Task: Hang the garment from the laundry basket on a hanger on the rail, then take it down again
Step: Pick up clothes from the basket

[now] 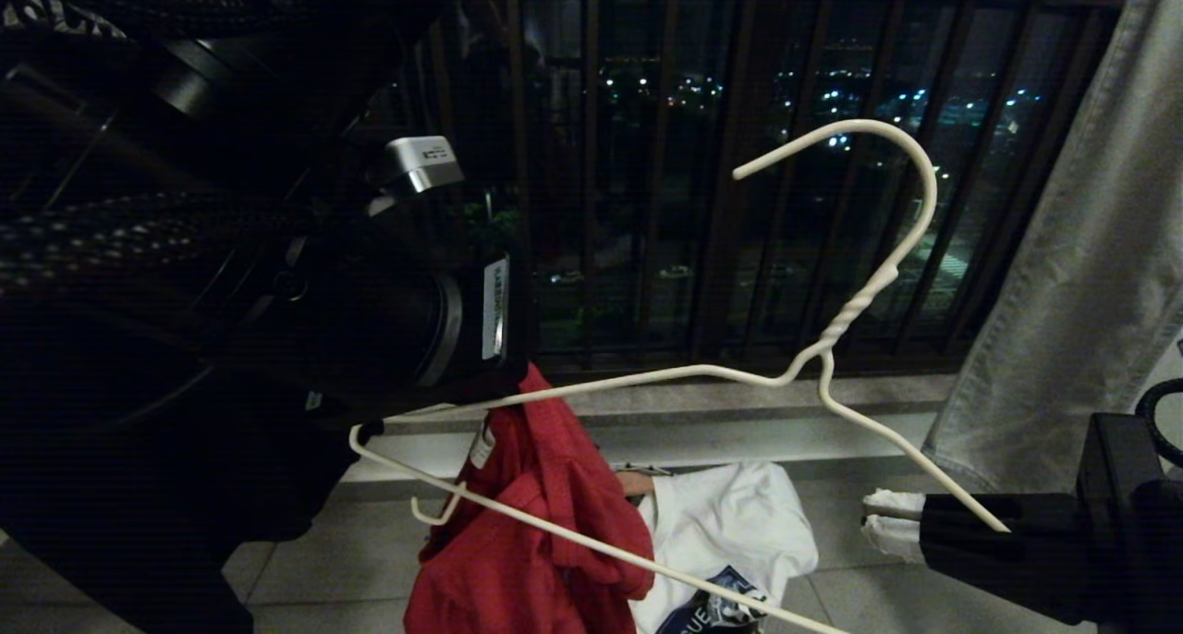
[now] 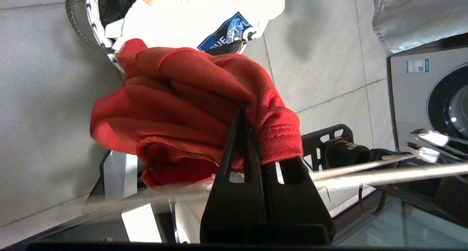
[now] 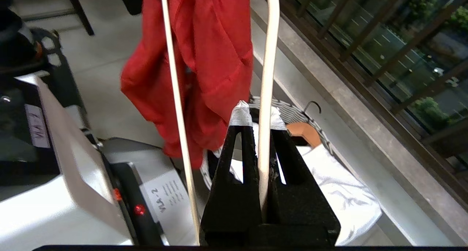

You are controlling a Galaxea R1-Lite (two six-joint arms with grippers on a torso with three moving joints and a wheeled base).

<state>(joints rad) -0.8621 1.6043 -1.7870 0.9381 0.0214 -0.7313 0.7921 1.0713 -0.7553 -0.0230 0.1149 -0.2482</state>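
Two grips decide this moment, and the nearer one sits low on the right: the right gripper (image 1: 892, 523) has its taped tips pressed together on one shoulder wire of the hanger (image 1: 859, 306). From there the white wire runs leftward across the scene, its long axis roughly level, its hook tilted up toward the dark window bars (image 1: 647, 153).

At the hanger's far-left end the left gripper (image 2: 252, 134) is pinched shut on a bunched fold of the red garment (image 1: 545, 514), which hangs down behind the bottom wire, just beside the left shoulder. So the wire's free end points at the cloth, and I judge the left arm the one placed to draw fabric over it.

Farther off, on the floor, the laundry basket (image 3: 292, 112) holds a white T-shirt (image 1: 730, 523).

Only the left wrist view shows the fold actually clamped; only the right wrist view shows the wire seated between the fingers (image 3: 239, 115). The balcony rail appears behind the hanger.
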